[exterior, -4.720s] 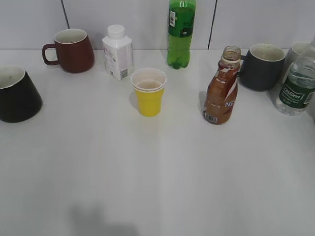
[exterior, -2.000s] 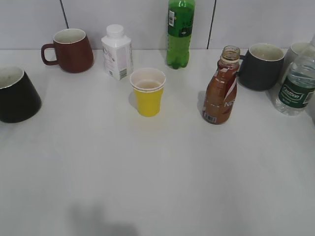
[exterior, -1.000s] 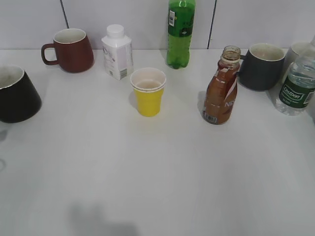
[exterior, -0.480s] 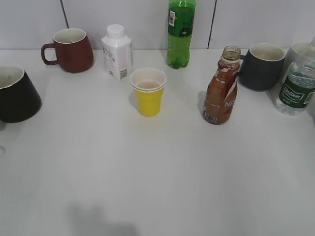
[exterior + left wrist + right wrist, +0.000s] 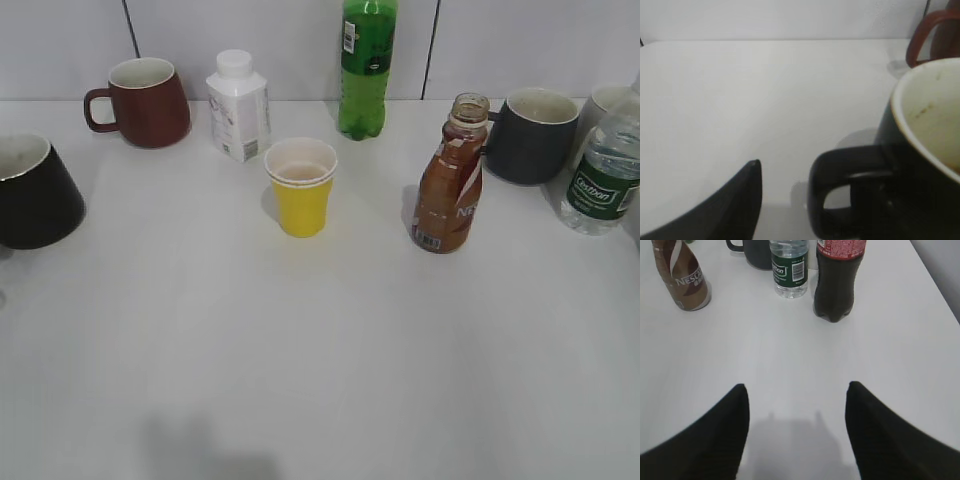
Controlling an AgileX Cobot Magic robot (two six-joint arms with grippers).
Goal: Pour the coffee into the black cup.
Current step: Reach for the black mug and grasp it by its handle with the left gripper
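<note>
The coffee [image 5: 450, 186] stands upright at about 3 o'clock from table centre in the exterior view, cap off and neck open, with the dark grey mug [image 5: 531, 134] just behind it at 1 o'clock and a clear water bottle [image 5: 604, 170] further out at 3. The black cup [image 5: 33, 193] sits at the far 9 o'clock edge, well apart from the bottle, with the yellow cup [image 5: 302, 185] between them. Neither arm shows in the exterior view. The right gripper [image 5: 796, 427] is partly open with nothing between the fingers, well above bare table; the bottle is up at its 10 o'clock, not yet approached. The left gripper is only partly in frame: one dark finger [image 5: 725, 210] shows at 7 o'clock, just beside the cup's loop handle [image 5: 847, 192], apparently not touching, and that gripper is partly open. Handling call: the bottle looks like thin plastic, mostly full, so moderately heavy and a bit squashy, and a hard squeeze with no cap risks a spill. The sleeve label looks slick. Best hold is likely the narrow waist above the wide base, which keeps it from sliding. The cup reads as glazed ceramic: rigid, heavy, wide base, so stable but chippable and slippery, making the handle or the rim wall the likely hold if it needs steadying.
</note>
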